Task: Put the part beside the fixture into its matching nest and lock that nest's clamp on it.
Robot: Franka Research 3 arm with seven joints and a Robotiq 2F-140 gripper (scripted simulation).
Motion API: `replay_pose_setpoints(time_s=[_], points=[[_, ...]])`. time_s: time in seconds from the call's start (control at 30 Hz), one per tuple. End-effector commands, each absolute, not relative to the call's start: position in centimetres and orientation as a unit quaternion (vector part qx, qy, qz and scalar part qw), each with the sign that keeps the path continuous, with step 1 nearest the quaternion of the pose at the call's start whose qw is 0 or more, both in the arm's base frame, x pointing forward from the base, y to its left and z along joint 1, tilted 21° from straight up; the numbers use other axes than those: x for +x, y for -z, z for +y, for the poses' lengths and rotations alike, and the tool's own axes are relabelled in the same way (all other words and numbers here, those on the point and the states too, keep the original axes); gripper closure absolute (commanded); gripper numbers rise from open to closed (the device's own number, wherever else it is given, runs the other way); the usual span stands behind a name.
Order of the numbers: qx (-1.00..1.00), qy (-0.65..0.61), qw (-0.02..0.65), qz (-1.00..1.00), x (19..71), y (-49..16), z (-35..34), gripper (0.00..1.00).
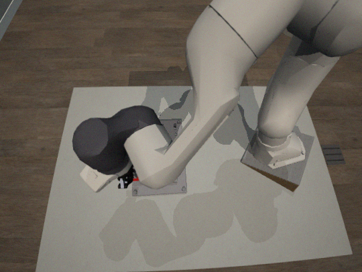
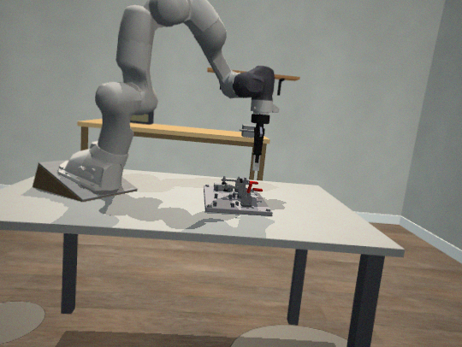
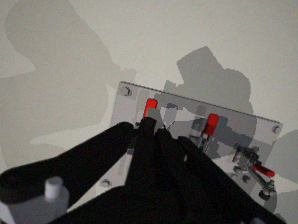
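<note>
The grey fixture plate lies on the white table, with small clamps and red handles on it. In the wrist view the plate shows three red handles: one at the left, one in the middle and one at the lower right. My gripper hangs upright well above the red handles at the plate's right end, fingers shut with nothing between them. Its black fingers cover the plate's near left part. In the top view my arm hides most of the plate. I cannot make out the part.
My arm's base sits on a wedge at the table's left end. A wooden bench stands behind the table and a wall shelf hangs above it. The table edge runs close in front of the plate.
</note>
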State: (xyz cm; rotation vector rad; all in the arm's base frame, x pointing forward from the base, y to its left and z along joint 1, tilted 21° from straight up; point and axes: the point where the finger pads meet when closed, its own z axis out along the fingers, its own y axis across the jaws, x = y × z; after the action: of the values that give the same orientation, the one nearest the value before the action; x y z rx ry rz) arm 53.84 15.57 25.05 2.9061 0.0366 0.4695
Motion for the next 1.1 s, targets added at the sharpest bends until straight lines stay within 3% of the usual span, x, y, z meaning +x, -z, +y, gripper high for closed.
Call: replay_pose_setpoints(time_s=[0.0, 1.07], points=[[0.983, -0.150, 0.100, 0.025, 53.1, -25.8, 15.7, 1.00], [0.983, -0.150, 0.100, 0.025, 52.8, -27.0, 15.9, 1.00]])
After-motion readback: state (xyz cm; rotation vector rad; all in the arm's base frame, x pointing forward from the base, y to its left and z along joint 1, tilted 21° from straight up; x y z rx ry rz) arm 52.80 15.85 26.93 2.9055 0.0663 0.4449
